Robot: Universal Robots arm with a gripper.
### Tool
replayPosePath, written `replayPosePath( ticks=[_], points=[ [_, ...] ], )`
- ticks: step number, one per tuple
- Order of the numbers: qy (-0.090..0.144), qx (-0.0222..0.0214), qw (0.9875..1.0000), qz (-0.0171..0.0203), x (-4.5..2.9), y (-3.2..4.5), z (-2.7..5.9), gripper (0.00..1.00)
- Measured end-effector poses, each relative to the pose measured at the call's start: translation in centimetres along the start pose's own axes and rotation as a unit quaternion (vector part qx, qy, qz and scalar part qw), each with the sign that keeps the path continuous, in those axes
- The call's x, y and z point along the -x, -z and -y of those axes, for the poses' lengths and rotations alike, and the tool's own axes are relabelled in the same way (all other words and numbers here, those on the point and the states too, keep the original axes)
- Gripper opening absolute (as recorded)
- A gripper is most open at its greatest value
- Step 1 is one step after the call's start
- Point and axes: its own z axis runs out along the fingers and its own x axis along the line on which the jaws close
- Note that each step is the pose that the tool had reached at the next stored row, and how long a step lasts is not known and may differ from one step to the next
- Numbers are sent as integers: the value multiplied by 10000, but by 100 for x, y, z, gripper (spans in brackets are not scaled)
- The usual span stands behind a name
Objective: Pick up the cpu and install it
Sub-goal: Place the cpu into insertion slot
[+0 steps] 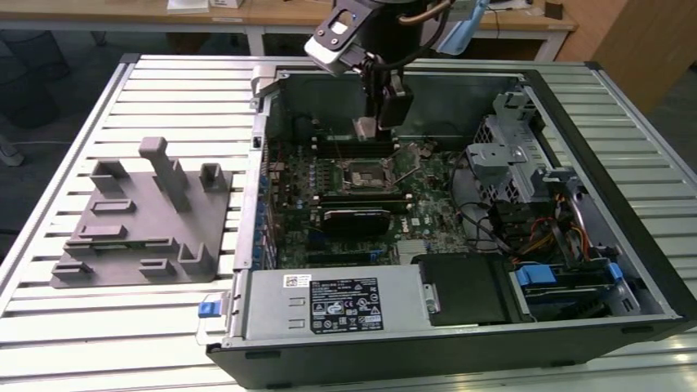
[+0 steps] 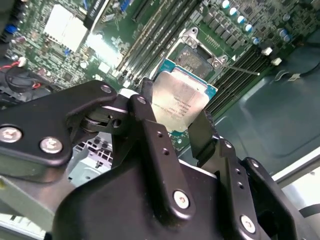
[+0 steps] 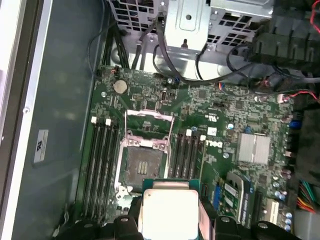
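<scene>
My gripper (image 1: 368, 124) hangs inside the open computer case (image 1: 610, 269), shut on the cpu (image 1: 365, 127). In both wrist views the cpu (image 2: 177, 102) (image 3: 170, 210) is a flat square chip with a silvery top, clamped by its edges between the black fingers (image 2: 145, 117). It is held in the air above the motherboard (image 3: 225, 125), apart from it. The black socket (image 1: 363, 173) (image 3: 141, 165) (image 2: 192, 56) lies open just beside and below the chip, with its metal load plate (image 3: 149, 122) swung up and nothing in it.
Memory slots (image 3: 102, 160) flank the socket on both sides. A drive cage with cables (image 1: 512, 155) fills the case at the exterior view's right, and a power supply (image 1: 326, 302) sits at the front. A grey plastic fixture (image 1: 136, 220) stands on the slatted table at the exterior view's left.
</scene>
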Motion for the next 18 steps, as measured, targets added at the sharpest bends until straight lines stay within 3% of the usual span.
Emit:
replayPosePath(
  ticks=[6, 13, 18],
  points=[
    [-8, 1, 10000, -11, -83, -109, -14, 53],
    [-8, 0, 10000, -11, -106, -235, -13, 53],
    [-11, 1, 10000, -11, -202, -324, -26, 53]
  ],
)
